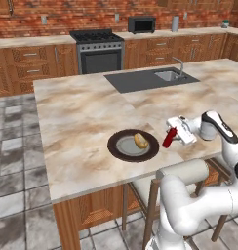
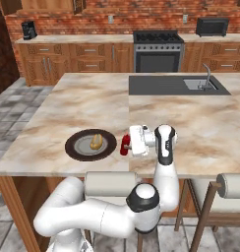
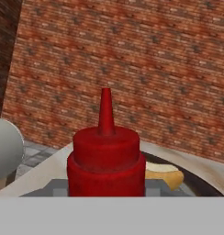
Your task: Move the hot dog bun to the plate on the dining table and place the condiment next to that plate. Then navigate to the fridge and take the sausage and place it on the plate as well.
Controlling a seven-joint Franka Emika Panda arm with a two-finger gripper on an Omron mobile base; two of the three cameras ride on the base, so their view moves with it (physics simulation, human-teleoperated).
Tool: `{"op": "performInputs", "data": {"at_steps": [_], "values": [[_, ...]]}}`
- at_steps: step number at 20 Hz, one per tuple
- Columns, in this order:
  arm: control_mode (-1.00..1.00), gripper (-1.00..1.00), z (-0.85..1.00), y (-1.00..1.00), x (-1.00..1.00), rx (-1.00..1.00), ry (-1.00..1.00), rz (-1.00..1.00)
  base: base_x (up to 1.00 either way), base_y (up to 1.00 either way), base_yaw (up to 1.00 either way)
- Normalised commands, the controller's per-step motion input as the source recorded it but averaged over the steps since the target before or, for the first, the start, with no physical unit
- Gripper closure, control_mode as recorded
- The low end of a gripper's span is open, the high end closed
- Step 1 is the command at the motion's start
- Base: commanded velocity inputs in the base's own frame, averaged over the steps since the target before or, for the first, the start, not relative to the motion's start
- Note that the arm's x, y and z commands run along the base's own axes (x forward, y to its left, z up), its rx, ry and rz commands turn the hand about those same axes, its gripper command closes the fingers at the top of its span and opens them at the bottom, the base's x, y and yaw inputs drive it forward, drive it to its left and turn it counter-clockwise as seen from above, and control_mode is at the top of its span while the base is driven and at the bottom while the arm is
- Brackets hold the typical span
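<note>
The robot's hand (image 1: 175,131) is clamped on a dark red ketchup bottle (image 1: 169,137), holding it tilted low over the marbled worktop (image 1: 82,107) of the kitchen island, just beside the right rim of a dark brown plate (image 1: 117,149). A golden-tan hot dog bun (image 1: 140,141) lies on the plate's grey centre, towards the bottle. Farther back, a dark sink (image 1: 135,80) is set into the worktop.

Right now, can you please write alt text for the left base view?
The gripper holds the condiment tilted, just right of the plate, which carries the hot dog bun, on the dining table. A sink lies farther back.
</note>
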Motion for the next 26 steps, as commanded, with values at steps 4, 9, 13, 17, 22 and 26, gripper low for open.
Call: {"op": "performInputs", "data": {"at_steps": [4, 9, 13, 17, 22, 26], "values": [[-1.00, 1.00, -0.35, 0.00, 0.36, 0.02, 0.01, 0.00, 0.00, 0.00, 0.00], [-1.00, 1.00, -0.36, 0.00, 0.34, 0.00, 0.00, 0.00, 0.00, 0.00, 0.00], [-1.00, 1.00, -0.39, 0.00, 0.10, 0.00, 0.00, 0.00, 0.00, 0.00, 0.00], [-1.00, -1.00, -0.36, 0.00, 0.00, 0.00, 0.00, 0.00, 0.00, 0.00, 0.00], [-1.00, -1.00, -0.04, 0.00, 0.00, 0.00, 0.00, 0.00, 0.00, 0.00, 0.00], [-1.00, -1.00, 0.00, 0.01, 0.00, 0.00, 0.00, 0.00, 0.00, 0.00, 0.00]]}}
